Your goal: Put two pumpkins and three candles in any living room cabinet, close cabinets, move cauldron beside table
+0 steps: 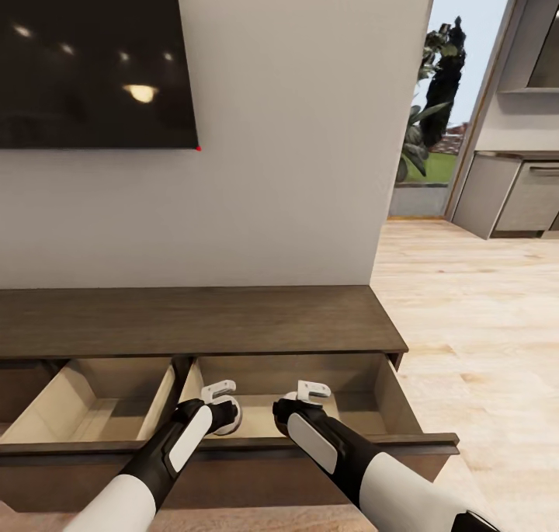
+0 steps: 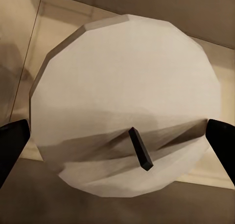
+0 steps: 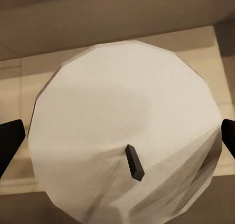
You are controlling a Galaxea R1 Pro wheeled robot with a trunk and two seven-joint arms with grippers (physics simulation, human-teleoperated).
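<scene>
The long dark-brown cabinet (image 1: 194, 322) stands against the wall with two top drawers pulled out, showing pale tan insides. Both grippers hang over the right-hand drawer (image 1: 369, 404). My left gripper (image 1: 220, 398) is shut on a pale stubby candle (image 2: 127, 87), whose dark wick (image 2: 140, 149) points toward the camera; the candle's pale edge shows under the fingers (image 1: 230, 423). My right gripper (image 1: 310, 396) is shut on a second candle (image 3: 127, 116). Black fingertips (image 2: 12, 140) (image 3: 10, 138) press each candle's sides. The pumpkins, cauldron and table are out of view.
A dark TV screen (image 1: 93, 58) hangs on the wall above the cabinet. The left drawer (image 1: 93, 408) holds nothing visible. To the right lie a light wooden floor (image 1: 481, 322), a doorway with plants (image 1: 435, 89) and grey kitchen cupboards (image 1: 512, 194).
</scene>
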